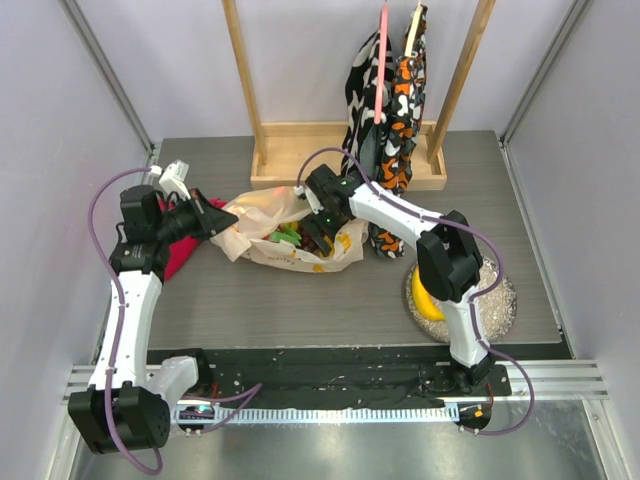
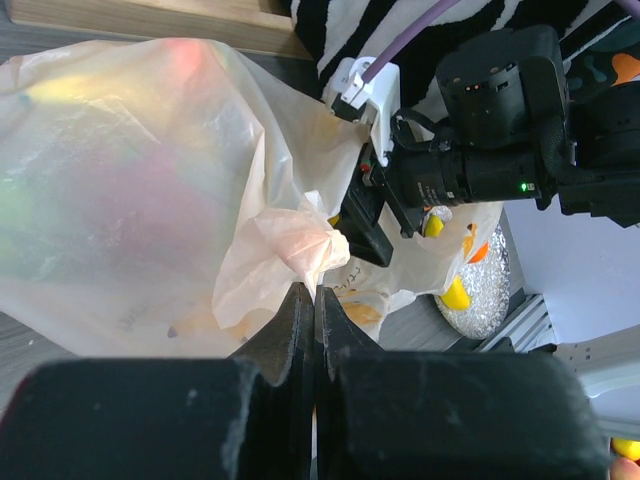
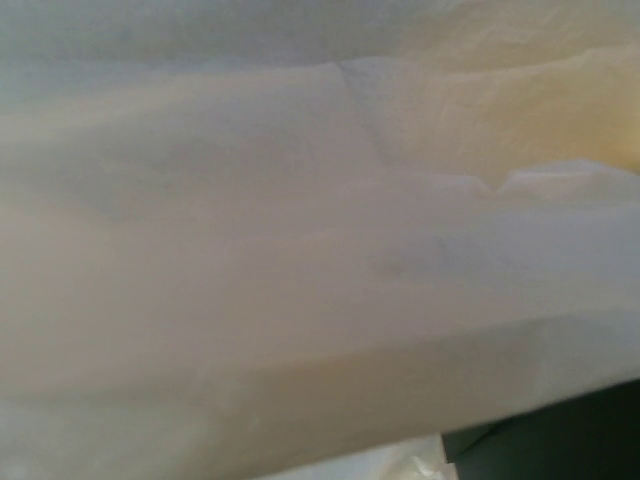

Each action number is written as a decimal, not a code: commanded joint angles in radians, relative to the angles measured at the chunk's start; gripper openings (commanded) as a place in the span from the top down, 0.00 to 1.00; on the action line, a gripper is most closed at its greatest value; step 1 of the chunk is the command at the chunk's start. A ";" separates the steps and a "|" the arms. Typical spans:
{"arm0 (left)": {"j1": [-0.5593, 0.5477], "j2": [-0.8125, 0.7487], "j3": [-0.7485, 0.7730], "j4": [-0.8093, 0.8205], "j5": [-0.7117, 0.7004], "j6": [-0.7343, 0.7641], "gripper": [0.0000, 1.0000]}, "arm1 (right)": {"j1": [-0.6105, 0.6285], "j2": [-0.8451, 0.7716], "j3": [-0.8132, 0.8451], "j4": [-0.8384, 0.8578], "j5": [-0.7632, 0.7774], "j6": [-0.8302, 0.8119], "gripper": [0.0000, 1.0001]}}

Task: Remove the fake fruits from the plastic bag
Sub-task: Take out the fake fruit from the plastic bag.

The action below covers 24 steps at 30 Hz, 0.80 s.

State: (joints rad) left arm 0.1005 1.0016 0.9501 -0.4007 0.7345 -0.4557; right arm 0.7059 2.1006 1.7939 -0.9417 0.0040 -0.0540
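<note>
Left gripper pinches the plastic bag

Its jaws are pressed together on a bunched fold at the bag's left edge, beside a red cloth. The bag lies mid-table, with a green fruit showing at its mouth. The right gripper reaches into that mouth. Its fingers are mostly open. Farther right, a yellow fruit lies on the glittery plate.

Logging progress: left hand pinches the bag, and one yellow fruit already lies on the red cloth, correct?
No: the yellow fruit lies on the glittery silver plate, not the red cloth, per the top external view. The left hand does pinch the bag.
</note>
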 commanded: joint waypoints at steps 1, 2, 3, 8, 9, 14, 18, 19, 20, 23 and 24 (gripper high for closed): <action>0.005 -0.008 0.015 0.036 0.011 0.012 1.00 | 0.004 -0.034 -0.028 -0.016 -0.033 0.013 0.25; 0.004 -0.012 0.013 0.036 0.011 0.012 1.00 | 0.004 -0.031 -0.027 -0.012 -0.041 0.003 0.37; 0.005 -0.014 0.010 0.034 0.008 0.012 1.00 | 0.004 -0.027 -0.015 -0.012 -0.048 -0.001 0.42; 0.007 -0.015 0.004 0.036 0.008 0.012 1.00 | 0.004 -0.036 0.102 -0.038 -0.145 -0.078 0.79; 0.005 -0.015 0.004 0.039 0.008 0.011 1.00 | 0.004 -0.046 0.145 -0.048 -0.156 -0.092 0.83; 0.007 -0.003 -0.001 0.066 0.016 -0.008 1.00 | 0.004 -0.134 0.171 -0.048 -0.234 -0.144 0.94; 0.007 0.002 -0.001 0.085 0.014 -0.018 1.00 | 0.003 -0.214 0.133 -0.014 -0.265 -0.145 0.95; 0.007 0.005 -0.002 0.086 0.016 -0.021 1.00 | 0.004 -0.221 0.134 -0.014 -0.277 -0.153 0.95; 0.007 0.006 -0.002 0.088 0.017 -0.021 1.00 | 0.004 -0.231 0.136 -0.016 -0.283 -0.158 0.95; 0.005 0.014 0.003 0.092 0.017 -0.026 1.00 | -0.003 -0.272 0.153 -0.012 -0.323 -0.179 0.95; 0.007 0.014 0.006 0.092 0.017 -0.026 1.00 | -0.008 -0.281 0.163 -0.003 -0.329 -0.179 0.95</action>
State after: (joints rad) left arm 0.1009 1.0092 0.9497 -0.3679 0.7349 -0.4690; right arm 0.7044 1.9018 1.9202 -0.9798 -0.2531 -0.2020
